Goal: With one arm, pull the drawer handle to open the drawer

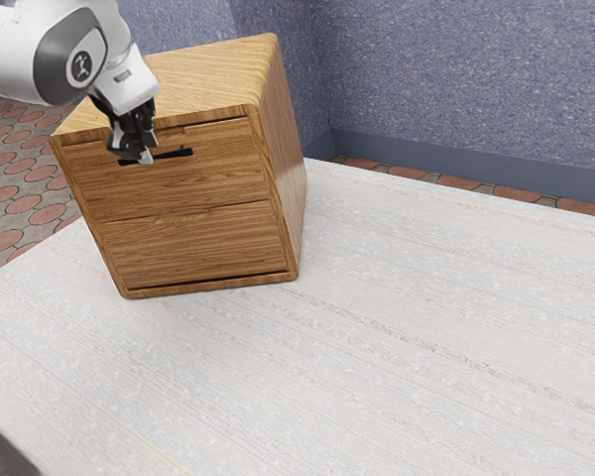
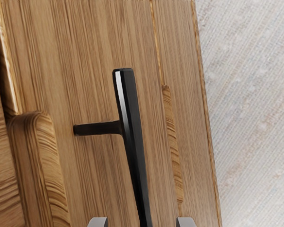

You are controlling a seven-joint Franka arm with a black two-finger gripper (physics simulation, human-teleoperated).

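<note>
Your end effector (image 1: 132,149) stands open astride one end of the black bar handle (image 1: 157,157) on the top drawer (image 1: 193,174) of the wooden cabinet (image 1: 273,109) at the table's (image 1: 426,327) far corner; pulling off-centre before closing risks the bar slipping free.

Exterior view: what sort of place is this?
Likely a simulated indoor room: a wooden drawer cabinet stands on a pale table, with a brick-patterned floor and a blue-grey wall behind.
</note>
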